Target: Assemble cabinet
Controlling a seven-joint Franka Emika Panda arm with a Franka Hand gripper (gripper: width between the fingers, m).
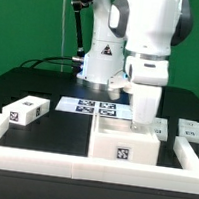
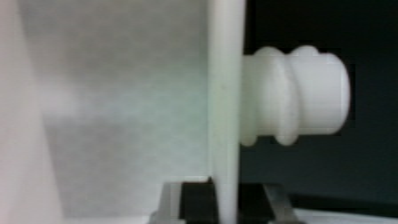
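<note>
**On the black tabletop [image 1: 59,83], the cabinet body is held by its own wall**

A green wall backs the tabletop. The large hollow cabinet body sits at the front, just inside the white rim. The step in hand looks like moving the body, which the arm holds by its wall. The fingers [image 2: 183,203] are nearly closed and pinch the body's thin wall between them, near its ribbed knob [image 2: 295,95]. The next move calls for sliding the body to the right, into the rim's front corner. A small tagged block [image 1: 26,110] waits at the exterior view's left.
</note>
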